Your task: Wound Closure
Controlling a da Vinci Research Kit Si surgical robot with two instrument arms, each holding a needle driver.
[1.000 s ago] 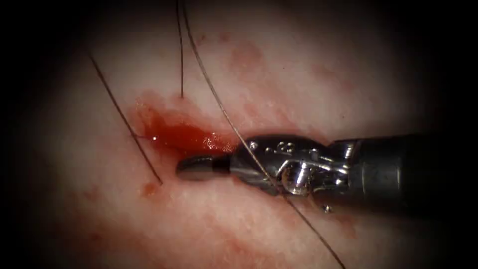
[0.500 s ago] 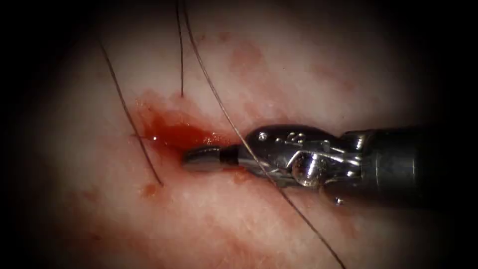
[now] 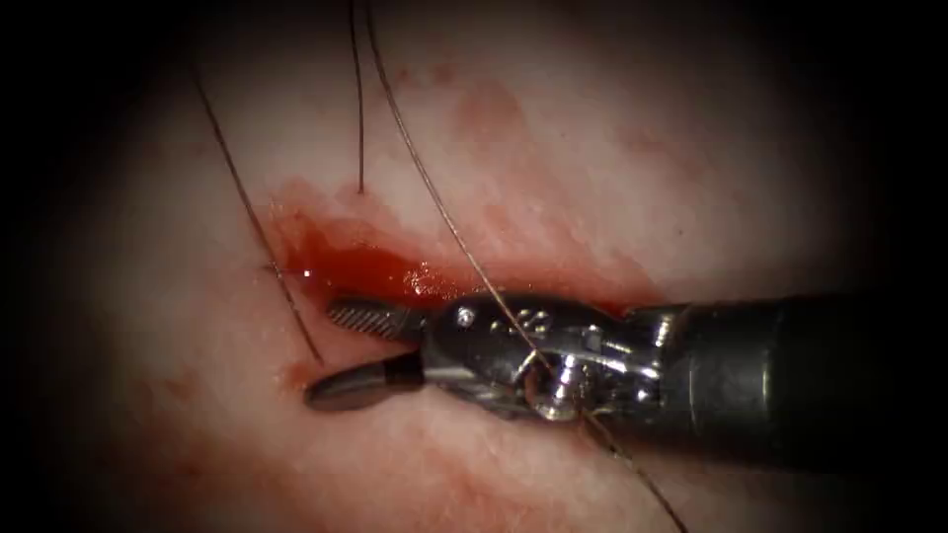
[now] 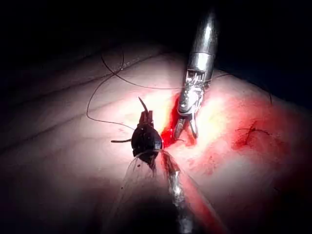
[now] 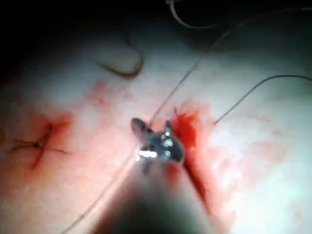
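Note:
My right tool (image 3: 321, 353) comes in from the right and lies on the tissue (image 3: 592, 148) just below the cut (image 3: 346, 262), which is wet with red fluid. Its jaws stand open with nothing between them; the toothed upper finger (image 3: 363, 316) is next to the cut's lower lip. A thread (image 3: 434, 202) runs slantwise over the tool's wrist. In the left wrist view the right tool (image 4: 186, 129) straddles the cut's edge. There, my left tool (image 4: 146, 117) is shut, and a thin curved dark piece, seemingly the needle (image 4: 141, 103), sticks out past its tip, above the tissue.
Two more threads show near the cut's left end: one slants down (image 3: 252, 222), one hangs straight from the top (image 3: 359, 109). A finished stitch (image 4: 251, 130) lies in a red patch further along the tissue, and the stitch (image 5: 39, 144) is seen again in the right wrist view.
The right tool's jaws were shut and have opened wide. The tool has also shifted a little down and to the left beside the cut. The left-hand thread has swung slightly.

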